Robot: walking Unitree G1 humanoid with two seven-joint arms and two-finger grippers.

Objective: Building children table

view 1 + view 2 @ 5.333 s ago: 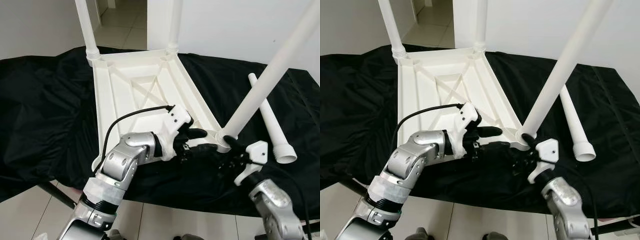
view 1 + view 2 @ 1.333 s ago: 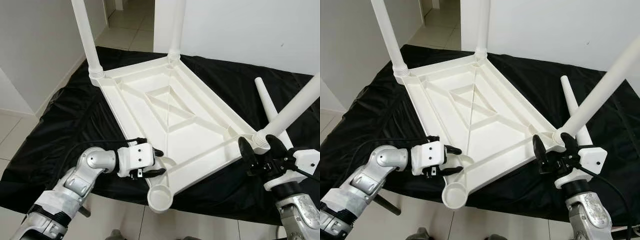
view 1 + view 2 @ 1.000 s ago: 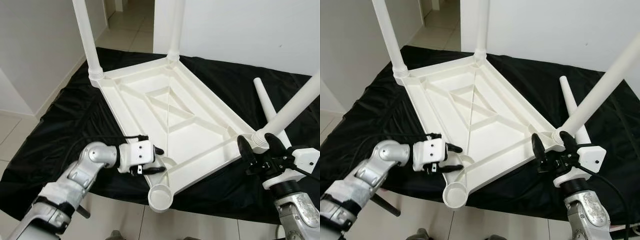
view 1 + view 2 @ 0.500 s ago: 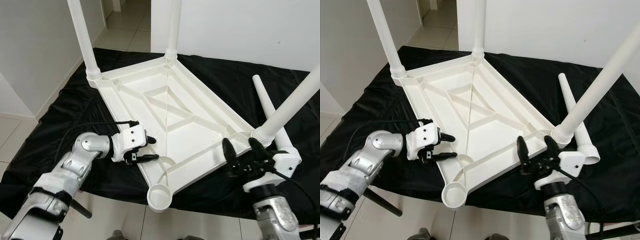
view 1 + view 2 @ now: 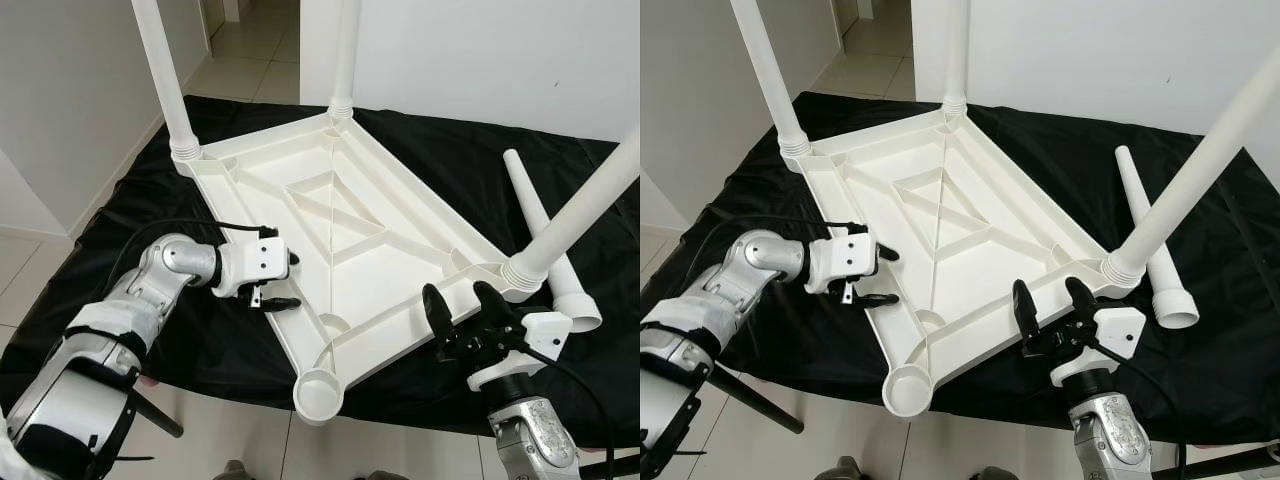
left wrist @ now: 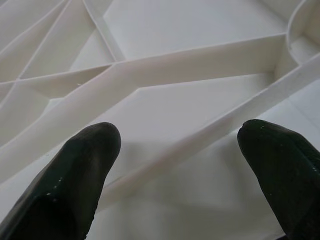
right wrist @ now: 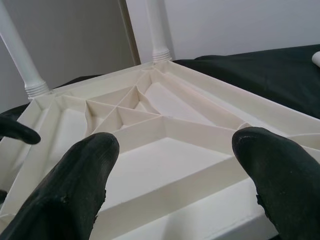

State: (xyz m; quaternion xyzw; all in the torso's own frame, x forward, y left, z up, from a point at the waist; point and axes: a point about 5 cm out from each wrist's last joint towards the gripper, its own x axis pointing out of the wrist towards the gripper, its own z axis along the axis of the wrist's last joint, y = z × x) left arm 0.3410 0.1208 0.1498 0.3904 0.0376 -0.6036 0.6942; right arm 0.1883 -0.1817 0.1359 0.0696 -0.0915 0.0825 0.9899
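Observation:
A white plastic table (image 5: 350,235) lies upside down on black cloth. Three white legs stand in its corner sockets: far left (image 5: 163,80), far middle (image 5: 346,55), near right (image 5: 578,215). The near corner socket (image 5: 319,396) holds no leg. A loose fourth leg (image 5: 543,235) lies on the cloth to the right. My left gripper (image 5: 279,281) is open, with both fingers just above the table, inside its left rim. My right gripper (image 5: 462,306) is open at the near right edge, left of the right leg's base. Both wrist views look past black fingertips (image 6: 80,175) (image 7: 80,175) at the table's ribs.
The black cloth (image 5: 140,230) covers a raised surface whose front edge drops to a tiled floor (image 5: 30,260). White walls stand left and behind, with a doorway (image 5: 240,40) at the back. A black cable (image 5: 170,228) loops from my left wrist.
My left gripper has moved from beside the empty socket farther up the left rim. My right gripper has slid left along the near edge, away from the right leg's base.

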